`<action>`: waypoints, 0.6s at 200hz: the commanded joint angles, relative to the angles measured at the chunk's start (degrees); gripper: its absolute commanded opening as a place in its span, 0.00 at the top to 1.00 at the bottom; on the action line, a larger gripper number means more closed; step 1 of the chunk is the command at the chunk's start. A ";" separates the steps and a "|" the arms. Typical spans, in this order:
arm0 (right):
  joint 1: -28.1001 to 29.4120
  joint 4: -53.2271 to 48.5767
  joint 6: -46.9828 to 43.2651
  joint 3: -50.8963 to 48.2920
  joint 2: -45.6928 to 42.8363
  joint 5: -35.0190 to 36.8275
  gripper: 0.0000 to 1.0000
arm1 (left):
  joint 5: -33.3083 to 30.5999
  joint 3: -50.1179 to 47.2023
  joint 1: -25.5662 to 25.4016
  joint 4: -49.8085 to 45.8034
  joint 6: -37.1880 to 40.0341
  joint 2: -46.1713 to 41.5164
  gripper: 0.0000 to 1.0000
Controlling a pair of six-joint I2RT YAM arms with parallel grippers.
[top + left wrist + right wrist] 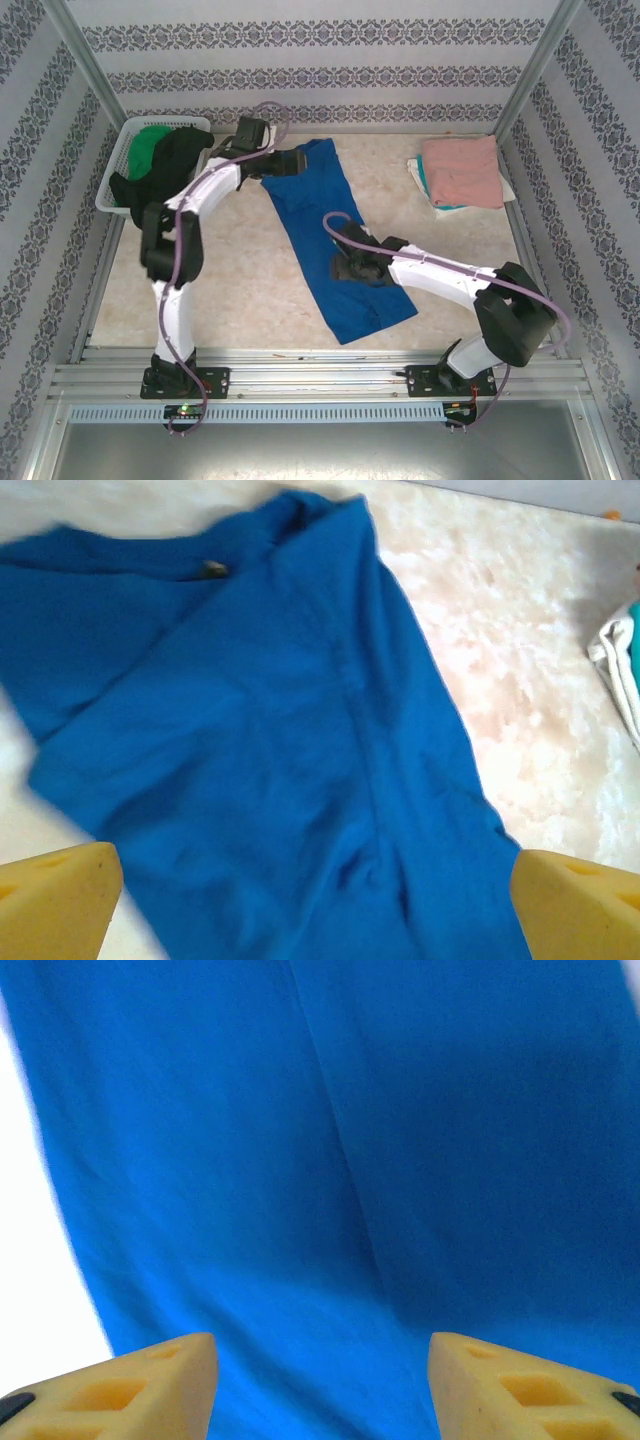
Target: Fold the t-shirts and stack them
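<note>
The royal-blue cloth t-shirt (312, 215) lies as a long strip on the pale marbled tabletop (240, 275), left gripper (315, 868) above its collar end and right gripper (322, 1348) above its lower half, the left spread wide, the right part open, both empty, so next probably comes pinching an end for the crosswise fold.

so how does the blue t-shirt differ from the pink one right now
The blue t-shirt lies stretched out as a long strip on the table; the pink t-shirt is folded into a compact rectangle at the far right. The blue one rests directly on the table; the pink one tops a stack of white and teal cloth. The left gripper and right gripper are open over the blue one, not the pink. Both are plain-coloured cloth.
</note>
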 commanded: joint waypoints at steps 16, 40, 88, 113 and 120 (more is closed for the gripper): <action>9.83 -1.20 4.65 -3.72 2.51 -1.52 0.47 | 12.95 -26.76 9.19 32.56 -23.99 -16.41 0.00; 13.30 0.73 7.36 -4.08 6.95 -1.31 0.51 | 24.39 -31.58 13.77 39.89 -32.12 -16.81 0.00; 18.71 2.66 6.55 8.00 18.00 -3.79 0.53 | 10.87 -35.01 12.31 15.10 -17.38 -28.14 0.00; 19.95 2.73 5.94 13.57 19.88 -5.82 0.44 | 5.90 -39.82 12.31 8.03 -14.29 -36.91 0.00; 19.94 2.41 5.49 14.47 19.28 -5.96 0.43 | 4.81 -41.51 12.31 6.18 -13.59 -39.64 0.00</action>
